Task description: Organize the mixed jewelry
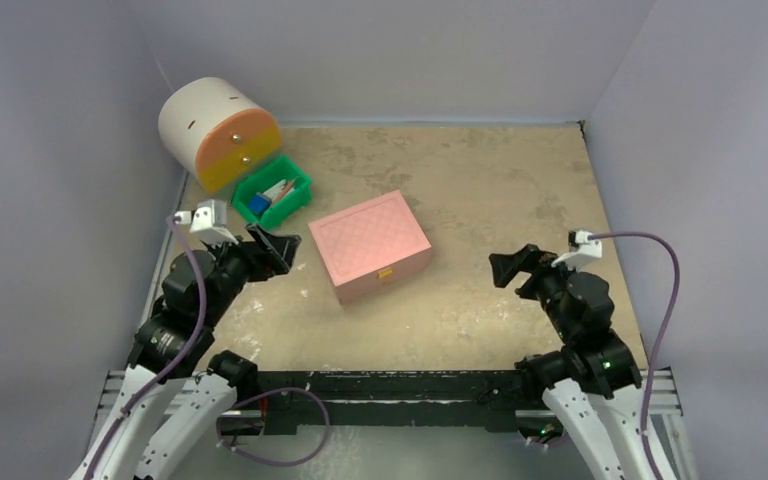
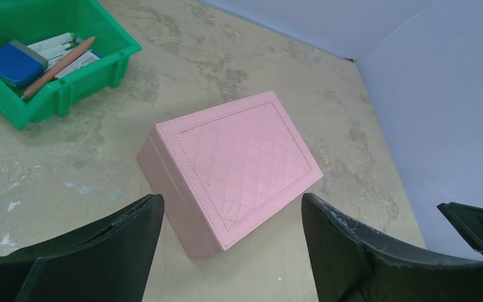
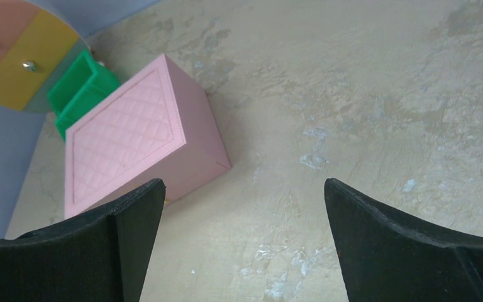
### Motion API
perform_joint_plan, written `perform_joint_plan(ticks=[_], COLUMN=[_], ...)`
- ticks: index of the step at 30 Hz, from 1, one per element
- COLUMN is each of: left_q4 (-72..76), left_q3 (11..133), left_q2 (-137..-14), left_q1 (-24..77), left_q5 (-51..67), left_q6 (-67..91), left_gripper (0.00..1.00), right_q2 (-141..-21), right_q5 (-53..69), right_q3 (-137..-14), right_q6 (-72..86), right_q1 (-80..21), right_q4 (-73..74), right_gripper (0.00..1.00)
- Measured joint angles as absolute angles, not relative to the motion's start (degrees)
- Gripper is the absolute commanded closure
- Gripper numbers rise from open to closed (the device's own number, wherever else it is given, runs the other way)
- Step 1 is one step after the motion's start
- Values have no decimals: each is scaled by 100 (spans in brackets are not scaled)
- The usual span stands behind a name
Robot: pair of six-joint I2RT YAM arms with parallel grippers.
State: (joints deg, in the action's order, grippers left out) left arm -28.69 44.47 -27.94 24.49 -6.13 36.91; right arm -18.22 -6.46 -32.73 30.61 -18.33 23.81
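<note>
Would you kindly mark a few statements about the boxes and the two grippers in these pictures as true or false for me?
1. The lid of the pink box stands open. False: the lid is shut.
2. The left gripper and the right gripper both have their fingers spread and hold nothing. True.
3. The green bin is empty. False: it holds a blue item and some pens.
4. The round drawer unit stands at the far left of the table, behind the green bin. True.
</note>
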Motion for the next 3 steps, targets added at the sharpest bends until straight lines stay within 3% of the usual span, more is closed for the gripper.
perform_joint_plan(ticks=[3], left_q4=[-2947], left_q3=[4434], left_q2=[-2596], left_q1=[2449], left_q5=[-609], left_q6=[3695], left_gripper=[20], right_q2=[-1492], right_q5=[-622], right_q3=[-3345], right_q6=[3068], right_q1=[-1828], right_q4=[2473], right_gripper=[1])
